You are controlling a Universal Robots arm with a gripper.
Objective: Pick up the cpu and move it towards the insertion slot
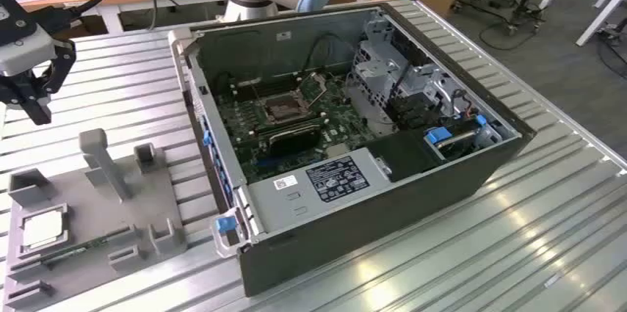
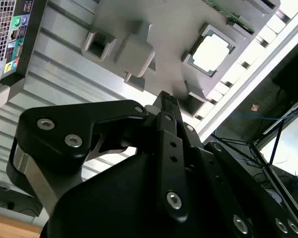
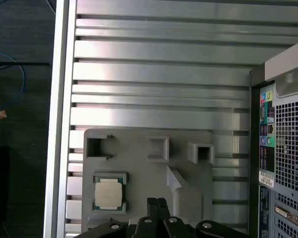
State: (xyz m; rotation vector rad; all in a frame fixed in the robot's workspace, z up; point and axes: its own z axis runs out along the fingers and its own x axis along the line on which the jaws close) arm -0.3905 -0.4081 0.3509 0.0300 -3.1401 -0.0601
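Observation:
The cpu (image 1: 44, 230) is a small silvery square chip lying flat in a recess of the grey tray (image 1: 108, 213), at the exterior view's lower left. It shows in both wrist views (image 2: 211, 51) (image 3: 109, 192). My black gripper (image 1: 37, 112) hangs above the table, well above and behind the tray, with nothing in it. Its fingers are pressed together in both wrist views (image 3: 158, 202) (image 2: 167, 99). The insertion slot (image 1: 284, 108) is a silver-framed square socket on the green motherboard inside the open computer case (image 1: 392, 172), far to the exterior view's right of the gripper.
The tray carries upright grey posts (image 1: 103, 161) and a green memory stick (image 1: 73, 252) beside the cpu. The case's tall metal wall (image 1: 211, 143) stands between tray and socket. The ribbed metal tabletop (image 1: 117, 84) ends near the tray, with floor and cables beyond.

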